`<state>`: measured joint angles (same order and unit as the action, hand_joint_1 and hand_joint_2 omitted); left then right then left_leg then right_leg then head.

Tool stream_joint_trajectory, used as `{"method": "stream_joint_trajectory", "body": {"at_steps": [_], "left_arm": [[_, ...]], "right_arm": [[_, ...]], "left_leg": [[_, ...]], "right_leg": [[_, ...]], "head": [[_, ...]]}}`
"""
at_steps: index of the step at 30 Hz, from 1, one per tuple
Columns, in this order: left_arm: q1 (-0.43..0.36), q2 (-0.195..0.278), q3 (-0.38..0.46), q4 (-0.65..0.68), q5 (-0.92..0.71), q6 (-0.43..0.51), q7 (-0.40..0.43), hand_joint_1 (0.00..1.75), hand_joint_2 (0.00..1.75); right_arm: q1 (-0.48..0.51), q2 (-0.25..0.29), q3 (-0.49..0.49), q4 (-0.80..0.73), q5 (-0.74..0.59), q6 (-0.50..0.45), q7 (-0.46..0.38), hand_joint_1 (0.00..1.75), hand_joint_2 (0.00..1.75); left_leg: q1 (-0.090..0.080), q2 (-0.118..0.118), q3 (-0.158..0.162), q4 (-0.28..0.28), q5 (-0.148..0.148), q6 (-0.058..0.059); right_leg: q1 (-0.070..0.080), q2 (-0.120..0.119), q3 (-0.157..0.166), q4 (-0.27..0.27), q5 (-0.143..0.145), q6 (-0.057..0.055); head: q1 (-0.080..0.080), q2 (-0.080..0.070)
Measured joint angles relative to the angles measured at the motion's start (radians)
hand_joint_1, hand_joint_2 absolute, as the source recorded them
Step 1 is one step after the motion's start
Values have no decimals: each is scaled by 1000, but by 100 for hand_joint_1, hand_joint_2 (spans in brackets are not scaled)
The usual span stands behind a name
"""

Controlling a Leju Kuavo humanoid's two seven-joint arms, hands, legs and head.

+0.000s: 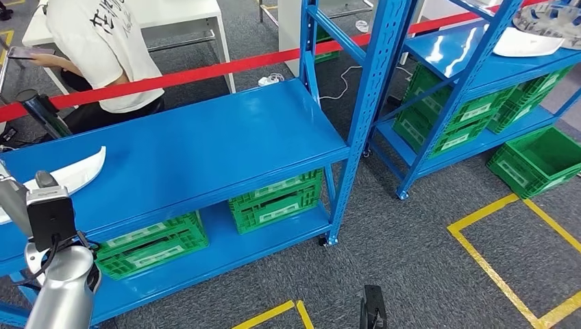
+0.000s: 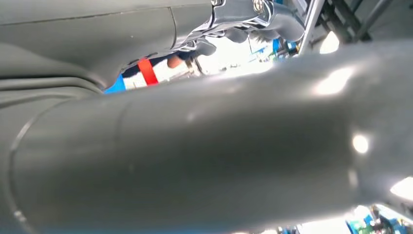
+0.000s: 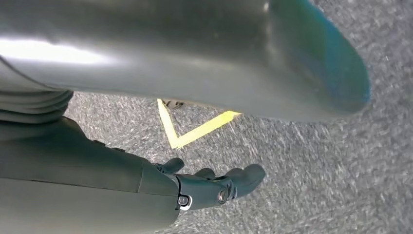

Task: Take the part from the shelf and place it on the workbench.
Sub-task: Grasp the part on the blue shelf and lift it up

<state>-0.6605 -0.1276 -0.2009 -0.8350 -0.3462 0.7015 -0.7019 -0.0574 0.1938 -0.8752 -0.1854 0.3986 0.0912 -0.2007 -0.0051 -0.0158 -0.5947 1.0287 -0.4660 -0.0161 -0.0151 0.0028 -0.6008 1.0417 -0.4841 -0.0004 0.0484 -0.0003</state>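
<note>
Grey carpet marked with yellow floor tape (image 1: pixel 510 253) runs under two blue steel shelf racks; the nearer rack's top shelf (image 1: pixel 205 147) is a broad, glossy painted sheet, with green plastic crates (image 1: pixel 277 200) ribbed and stacked on the level below, a red barrier tape (image 1: pixel 205 72) stretched behind it, and a person in a white shirt (image 1: pixel 103 48) seated beyond. In the head view the white part (image 1: pixel 72 173) lies on that top shelf at its left end, just beyond the left arm (image 1: pixel 58 274), which rises silver and cylindrical with a black camera block at the wrist; the part is a thin, curved, smooth-skinned shell tapering to a point, probably a light and fairly stiff moulded panel, likely slippery on its gloss, so a hold across its thicker middle edge seems safest. In the left wrist view the left hand (image 2: pixel 229 29) is crowded by its own grey thumb; whether its fingers hold anything cannot be told. In the right wrist view the right hand (image 3: pixel 214 185) hangs over the carpet, its dark fingers loosely apart and holding nothing.
</note>
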Motion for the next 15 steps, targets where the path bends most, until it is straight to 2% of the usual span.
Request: {"method": "stream_joint_trajectory", "body": {"at_steps": [2, 3, 4, 6, 7, 8, 9, 11, 12, 13, 15], "left_arm": [[-1, 0, -5, 0, 3, 0, 0, 0, 0], [-2, 1, -8, 0, 5, 0, 0, 0, 0], [-2, 2, -12, 0, 6, 0, 0, 0, 0], [3, 4, -19, 0, 12, 0, 0, 0, 0], [8, 5, -21, 0, 15, 0, 0, 0, 0], [13, 6, -22, 0, 18, 0, 0, 0, 0], [15, 7, -23, 0, 20, 0, 0, 0, 0], [15, 9, -29, -1, 27, 0, 0, 0, 0], [14, 10, -34, -1, 33, 0, 0, 0, 0], [13, 10, -39, -1, 41, 0, 0, 0, 0], [13, 12, -53, 1, 59, -1, 0, 0, 0]], "right_arm": [[1, 0, 0, 0, 5, 0, 0, 0, 0], [2, -1, 0, 0, 8, 0, 0, 0, 0], [2, -1, 1, 0, 11, 0, 0, 0, 0], [1, -2, 1, 0, 15, -1, 3, 0, 0], [2, -2, 2, 0, 16, -1, 4, 0, 0], [2, -2, 2, 0, 17, -1, 4, 0, 0], [3, -2, 2, 0, 17, -1, 4, 0, 0], [4, -1, 2, 0, 17, -1, 4, 0, 0], [3, -1, 2, 0, 17, -2, 5, 0, 0], [2, -1, 2, 0, 16, -2, 5, 0, 0], [0, -2, 2, 0, 14, -6, 8, 0, 0]], "left_leg": [[1, 2, -2, 8, -8, -12], [2, 4, -14, 35, -22, -18], [4, 5, -38, 82, -43, -23], [6, 7, -113, 219, -90, -30], [6, 8, -145, 267, -97, -31], [7, 8, -163, 284, -85, -31], [7, 8, -159, 257, -53, -29], [6, 8, -109, 129, 31, -19], [3, 9, -80, 67, 57, -13], [1, 9, -61, 26, 66, -7], [0, 8, -47, -1, 59, -4]], "right_leg": [[-4, 1, 8, -7, 0, -11], [-6, 1, 15, -10, -1, -17], [-8, 0, 21, -13, -3, -22], [-7, 0, 31, -13, -11, -29], [-7, 1, 36, -13, -16, -31], [-7, 2, 43, -13, -21, -31], [-7, 2, 50, -13, -27, -30], [-6, 3, 68, -13, -41, -25], [-4, 4, 73, -13, -47, -21], [-3, 4, 76, -13, -52, -16], [1, 3, 75, -12, -56, -13]], "head": [[-1, 0], [-2, 0], [-2, 0], [-3, 0], [-4, 0], [-4, 0], [-4, 0], [-4, 0], [-4, 0], [-5, 0], [-5, 0]]}}
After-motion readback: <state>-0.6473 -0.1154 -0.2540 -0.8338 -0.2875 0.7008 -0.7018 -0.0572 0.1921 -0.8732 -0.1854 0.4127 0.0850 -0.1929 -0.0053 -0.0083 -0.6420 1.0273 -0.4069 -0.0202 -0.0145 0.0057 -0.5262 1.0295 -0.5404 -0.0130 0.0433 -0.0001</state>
